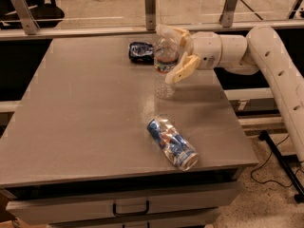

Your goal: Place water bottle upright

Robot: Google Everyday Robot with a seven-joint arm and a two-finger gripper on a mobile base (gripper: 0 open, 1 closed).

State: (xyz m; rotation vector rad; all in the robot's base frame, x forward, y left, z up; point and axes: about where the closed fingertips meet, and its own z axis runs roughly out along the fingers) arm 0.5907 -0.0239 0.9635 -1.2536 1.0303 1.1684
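You are at the set-down step: the water bottle (164, 70) stands close to upright at the far right of the table (85, 118), its base at or just above the surface, though which is unclear. Your next move calls for drawing the open fingers away without nudging it. Your gripper (179, 51) reaches in from the right, open around the bottle's upper half and touching nothing else; a crushed can (140, 51) lies near its left, another can (172, 143) well apart toward the front edge.
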